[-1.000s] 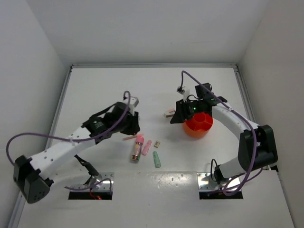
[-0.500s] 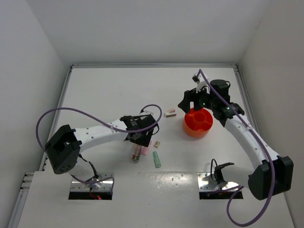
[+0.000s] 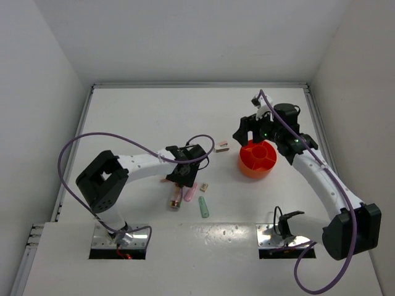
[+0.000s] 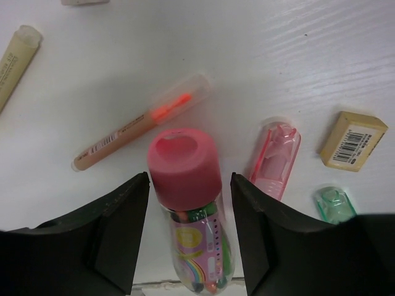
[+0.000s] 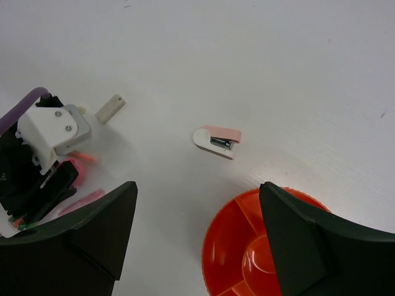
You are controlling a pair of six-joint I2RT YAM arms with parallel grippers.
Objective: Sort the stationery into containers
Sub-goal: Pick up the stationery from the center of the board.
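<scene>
The pink-capped tube (image 4: pixel 185 176) lies on the table between my left gripper's (image 4: pixel 188 240) open fingers, with small gaps on both sides; in the top view the tube (image 3: pixel 177 197) sticks out below the left gripper (image 3: pixel 184 177). Around it lie an orange-pink stick (image 4: pixel 136 131), a yellow stick (image 4: pixel 15 58), a pink marker (image 4: pixel 274 159), a mint-green marker (image 4: pixel 333 205) and a tan block (image 4: pixel 353 140). The orange-red tub (image 3: pixel 258 159) stands to the right. My right gripper (image 3: pixel 248 135) is open and empty above the tub's far-left rim (image 5: pixel 247 237).
A small pink-and-white stapler (image 5: pixel 217 141) lies left of the tub, also in the top view (image 3: pixel 221 147). A white block (image 5: pixel 110 108) lies farther left. The left arm's wrist (image 5: pixel 43 154) fills the right wrist view's left edge. Enclosure walls ring the table.
My left gripper moved down onto the pink-capped tube and now straddles it. My right gripper drew back from the stapler to above the tub's rim, then held still.
</scene>
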